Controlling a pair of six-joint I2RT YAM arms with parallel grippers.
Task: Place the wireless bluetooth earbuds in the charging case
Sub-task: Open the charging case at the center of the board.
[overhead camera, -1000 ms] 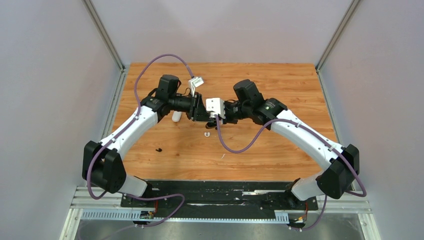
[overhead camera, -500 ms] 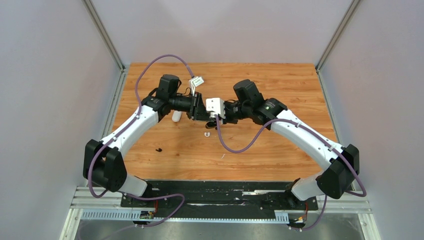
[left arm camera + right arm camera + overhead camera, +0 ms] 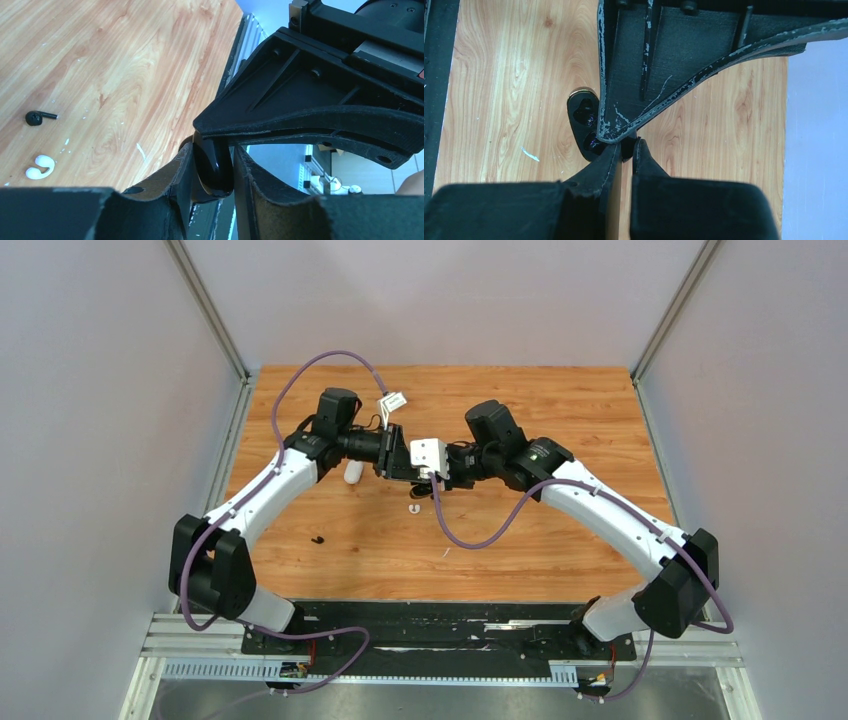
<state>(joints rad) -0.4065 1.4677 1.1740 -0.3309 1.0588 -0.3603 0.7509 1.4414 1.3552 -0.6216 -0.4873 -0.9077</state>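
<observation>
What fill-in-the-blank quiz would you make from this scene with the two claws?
1. The left claw grips a glossy ___ case.
2. The right claw is ___.
3. A white earbud and a black earbud lie loose on the ___ table.

Missing words: black; shut; wooden.
</observation>
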